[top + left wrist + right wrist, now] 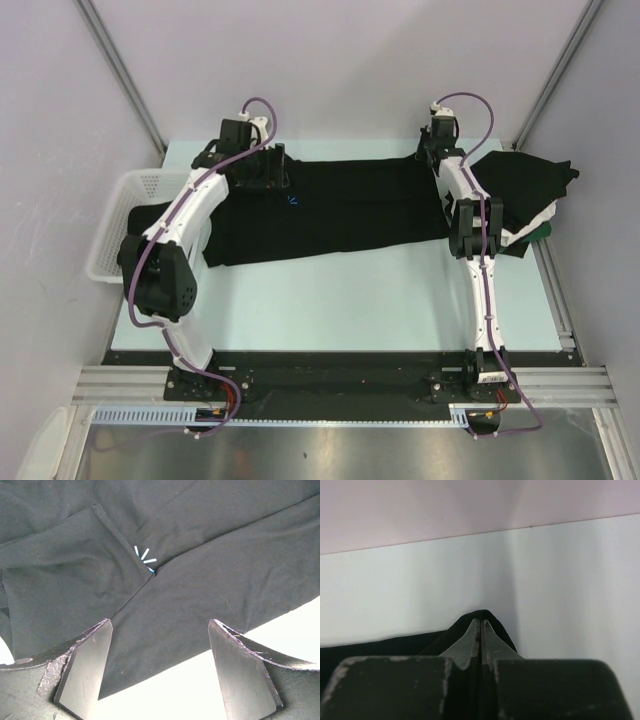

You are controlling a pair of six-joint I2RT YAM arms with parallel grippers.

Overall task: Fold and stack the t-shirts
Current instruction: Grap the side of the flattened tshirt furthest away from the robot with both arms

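The left hand point(160, 623) hangs spread over the black t-shirt point(340, 215) (blue starburst point(145, 560) showing); the right hand point(481, 622) pinches its edge.

Pale lilac walls point(350, 60) close in around a mint-white table point(340, 300), silver frame posts point(120, 70) slant up the corners, and soft, even light washes everything.

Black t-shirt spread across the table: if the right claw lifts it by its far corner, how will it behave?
Probably floppy: the black t-shirt lies flat with soft creases, and its edge peaks where the shut right claw appears to pinch it. It is likely light, and it should drape and drag across the smooth table rather than hold its shape.
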